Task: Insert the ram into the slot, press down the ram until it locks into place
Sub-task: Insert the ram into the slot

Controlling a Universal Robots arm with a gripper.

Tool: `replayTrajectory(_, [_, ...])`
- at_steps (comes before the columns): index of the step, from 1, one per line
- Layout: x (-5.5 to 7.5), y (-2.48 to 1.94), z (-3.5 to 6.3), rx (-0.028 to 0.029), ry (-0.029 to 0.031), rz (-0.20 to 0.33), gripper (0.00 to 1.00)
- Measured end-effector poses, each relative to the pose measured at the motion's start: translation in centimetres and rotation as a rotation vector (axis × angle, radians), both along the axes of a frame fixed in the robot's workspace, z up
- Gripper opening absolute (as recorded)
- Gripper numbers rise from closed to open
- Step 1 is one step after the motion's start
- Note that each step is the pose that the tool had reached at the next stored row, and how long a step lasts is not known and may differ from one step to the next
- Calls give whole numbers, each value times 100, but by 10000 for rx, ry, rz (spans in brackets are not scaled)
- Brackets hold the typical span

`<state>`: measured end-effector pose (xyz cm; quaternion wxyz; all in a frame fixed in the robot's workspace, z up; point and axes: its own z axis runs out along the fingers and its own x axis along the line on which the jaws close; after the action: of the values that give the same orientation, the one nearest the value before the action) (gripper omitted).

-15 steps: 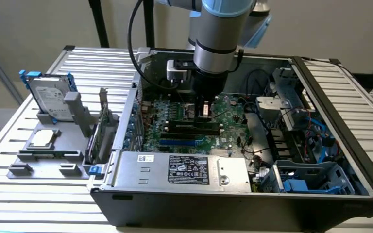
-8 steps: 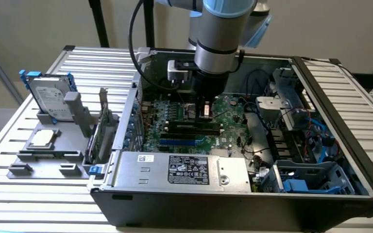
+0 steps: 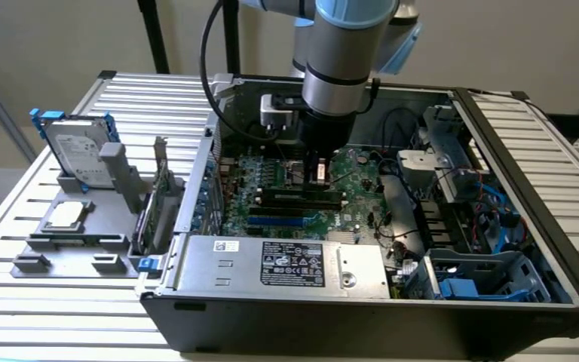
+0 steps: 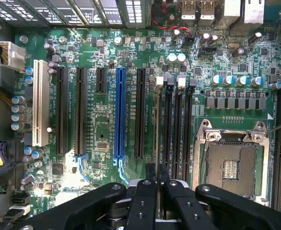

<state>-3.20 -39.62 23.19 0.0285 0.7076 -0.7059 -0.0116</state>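
One ram (image 4: pixel 157 120), pinched edge-on by the gripper (image 4: pixel 157 173), hangs along the slot (image 4: pixel 161 134) nearest the blue slot (image 4: pixel 120 112), apparently unseated: insertion stage, needing square alignment.

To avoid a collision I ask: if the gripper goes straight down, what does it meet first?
The gripper, shut on the ram, would likely press it into the slot just below; the remaining gap is unclear.
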Motion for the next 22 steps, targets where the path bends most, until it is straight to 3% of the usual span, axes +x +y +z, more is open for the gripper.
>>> replayTrajectory(22, [10,2,-16,-2,1,-183,13])
